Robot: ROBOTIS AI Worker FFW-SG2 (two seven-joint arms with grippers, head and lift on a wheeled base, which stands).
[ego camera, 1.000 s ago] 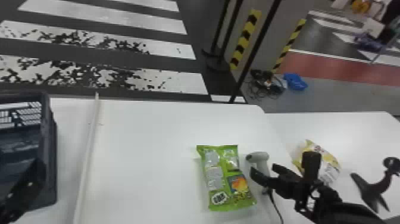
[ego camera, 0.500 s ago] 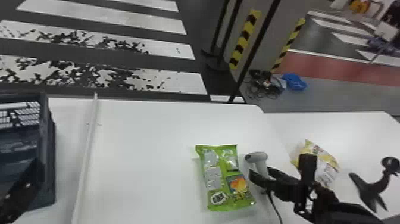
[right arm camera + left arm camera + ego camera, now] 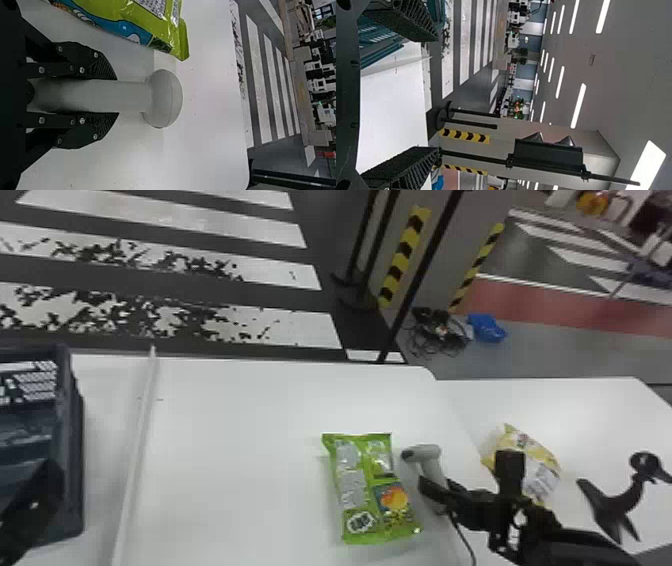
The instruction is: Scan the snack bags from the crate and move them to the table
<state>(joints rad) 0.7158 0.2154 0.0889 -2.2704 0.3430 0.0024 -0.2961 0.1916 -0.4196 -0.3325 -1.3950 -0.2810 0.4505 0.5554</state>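
Gripping the smooth, pale grey handle of the scanner [image 3: 425,452], the right gripper [image 3: 431,491] has its two flat, ridged fingers closed against opposite sides of it, at the near right. The scanner's rounded head sticks out past the fingertips, and a thin dark cable [image 3: 464,535] trails towards the near edge. Just left of the scanner lies the green snack bag [image 3: 367,490], glossy and crinkled, with flat crimped ends, on the smooth white table [image 3: 235,450]. At the near left, the left gripper [image 3: 37,495] is by the dark blue crate [image 3: 74,470], a hard, straight-walled box with slotted plastic sides; its textured fingers stand wide apart with nothing between them. A narrow raised white strip [image 3: 134,470] runs near to far just right of the crate, and a broad flat stretch of tabletop gives room between it and the green bag. To the right, beyond the right gripper, a yellow, creased snack bag [image 3: 532,452] rests near a curved black stand [image 3: 612,505]. Past the table's straight far edge with its rounded corner, slim black posts [image 3: 425,272] rise from dark floor with worn white stripes.
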